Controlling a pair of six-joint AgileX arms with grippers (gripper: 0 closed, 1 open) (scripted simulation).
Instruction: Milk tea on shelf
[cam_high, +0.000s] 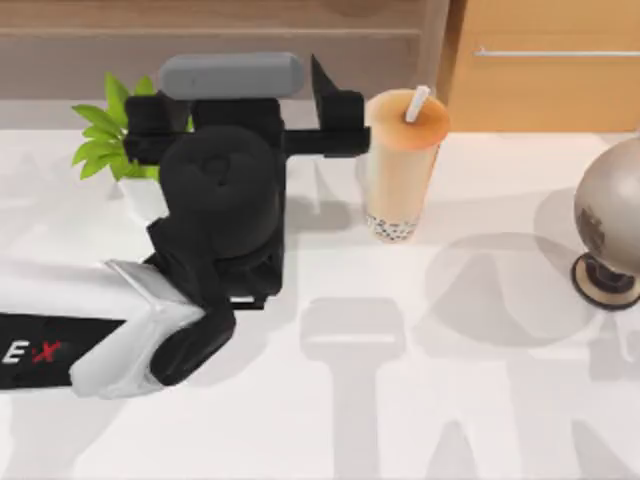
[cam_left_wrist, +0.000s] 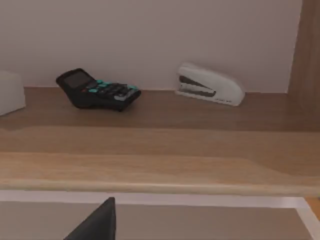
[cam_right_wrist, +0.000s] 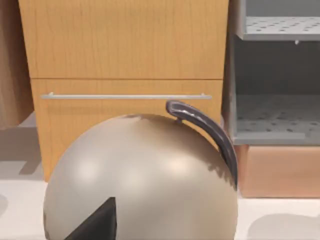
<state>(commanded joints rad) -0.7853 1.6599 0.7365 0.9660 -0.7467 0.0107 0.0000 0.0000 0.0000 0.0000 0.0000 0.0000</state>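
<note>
Left gripper (cam_high: 345, 110) sits at the 9 o'clock side of the tall clear plastic cup of peach-beige milk tea (cam_high: 400, 165), black fingers (cam_high: 338, 140) reaching to the cup's upper wall. The jaws are not clamped on it, merely beside it. Cup stands upright on the white table (cam_high: 350, 400), dark pearls at its base, white straw (cam_high: 417, 103) up. Dull brown wooden shelf (cam_high: 210, 45) lies at 12 o'clock of the gripper. On its board in the left wrist view: black calculator with teal keys (cam_left_wrist: 97, 90), white stapler (cam_left_wrist: 210, 90). Green potted plant (cam_high: 110, 135) at 9 o'clock of the arm. Beige globe on a dark stand (cam_high: 610, 230) at the table's 3 o'clock edge; orange-tan cabinet with silver bar handle (cam_high: 545, 60) behind it.
</note>
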